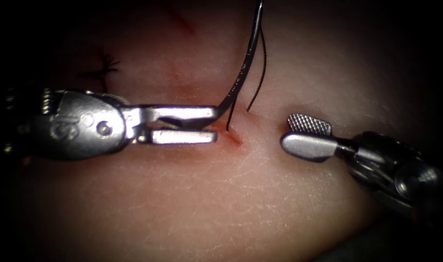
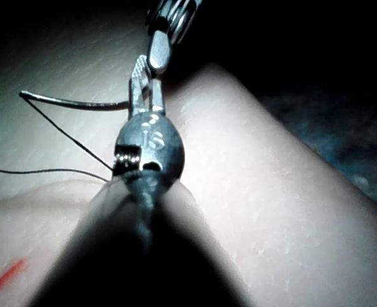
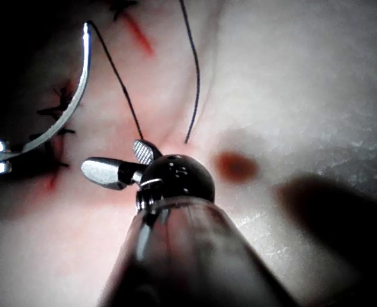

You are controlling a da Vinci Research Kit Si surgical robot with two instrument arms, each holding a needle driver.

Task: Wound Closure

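1. The tissue [image 1: 221, 194] is pale pink with a fine net of whitish skin lines.
2. The cut [image 1: 233, 136] is a reddish streak, and the dark red-brown spot is a tool's shadow.
3. The needle [image 1: 245, 63] is dark grey steel with a bright sheen.
4. The thread [image 1: 262, 63] is black, as are the knotted stitches [image 1: 105, 65].
5. The left tool [image 1: 216, 130] is silver, stamped with letters; the right tool [image 1: 306, 136] is matt grey, its fingers [image 1: 308, 124] cross-hatched.

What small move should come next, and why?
Probably the left tool, shut on the curved steel needle near one end, lifts away: the needle is out of the pink tissue, black thread runs into the cut, the right tool, jaws open, holds nothing.
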